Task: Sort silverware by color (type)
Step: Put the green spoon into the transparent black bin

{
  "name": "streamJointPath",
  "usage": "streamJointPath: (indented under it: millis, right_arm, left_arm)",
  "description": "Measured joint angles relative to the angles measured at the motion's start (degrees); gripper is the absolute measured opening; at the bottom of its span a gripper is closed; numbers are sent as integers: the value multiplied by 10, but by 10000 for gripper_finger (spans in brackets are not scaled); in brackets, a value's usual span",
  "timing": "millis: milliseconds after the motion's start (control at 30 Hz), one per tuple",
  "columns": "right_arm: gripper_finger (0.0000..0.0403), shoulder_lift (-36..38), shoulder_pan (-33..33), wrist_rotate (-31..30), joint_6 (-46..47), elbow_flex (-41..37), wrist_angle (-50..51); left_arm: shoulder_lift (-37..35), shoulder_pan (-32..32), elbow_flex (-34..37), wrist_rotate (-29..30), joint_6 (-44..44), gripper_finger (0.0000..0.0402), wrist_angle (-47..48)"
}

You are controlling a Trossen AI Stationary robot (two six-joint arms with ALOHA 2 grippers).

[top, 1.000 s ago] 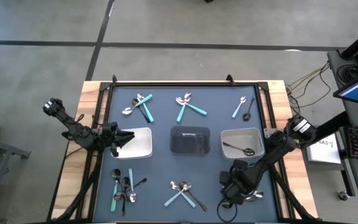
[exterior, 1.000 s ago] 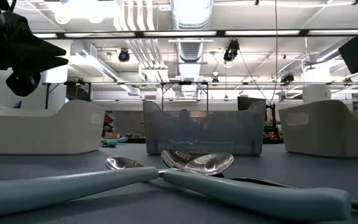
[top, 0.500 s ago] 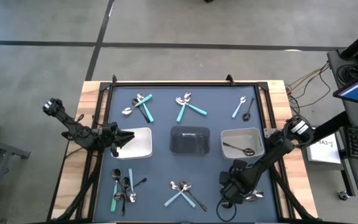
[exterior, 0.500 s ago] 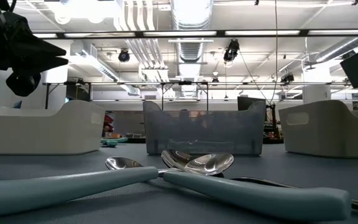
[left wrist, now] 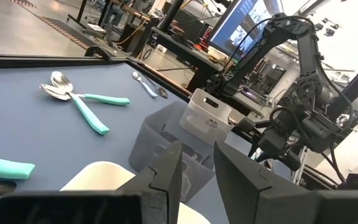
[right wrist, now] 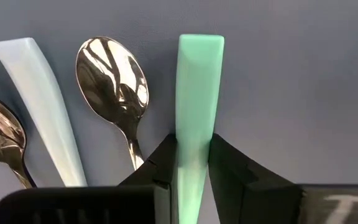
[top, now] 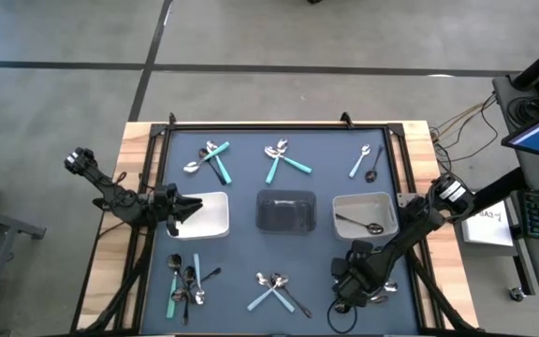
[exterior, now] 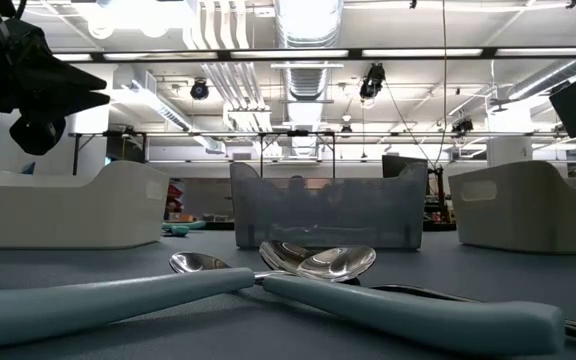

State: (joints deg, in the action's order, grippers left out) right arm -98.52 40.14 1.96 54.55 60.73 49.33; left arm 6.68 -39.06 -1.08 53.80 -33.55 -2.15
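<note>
- Three trays sat in a row: white tray [top: 215, 214], gray tray [top: 286, 211], white tray [top: 364, 213] holding one spoon [top: 357, 223].
- Right gripper [right wrist: 188, 163] pinched a teal handle [right wrist: 196, 93] at the near right corner.
- Left gripper [top: 190, 208] hung slightly spread over the left tray's edge.

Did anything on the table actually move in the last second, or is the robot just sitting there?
Barely anything. The right gripper sank a little at the table's near right corner, where it now straddles a teal handle. The left gripper stayed over the white tray, and all the silverware lay where it was except the spoons under the right gripper, which shifted a little.
</note>
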Motion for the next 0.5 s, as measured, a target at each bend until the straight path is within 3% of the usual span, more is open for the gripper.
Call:
streamJointPath:
  millis: [333,500]
  right_arm:
    - [53,30,0,-40,-7,15,92]
    - [53,55,0,-45,-30,43,88]
  left_arm:
    - [0,0,0,0,0,76,0]
    - [0,0,0,0,0,76,0]
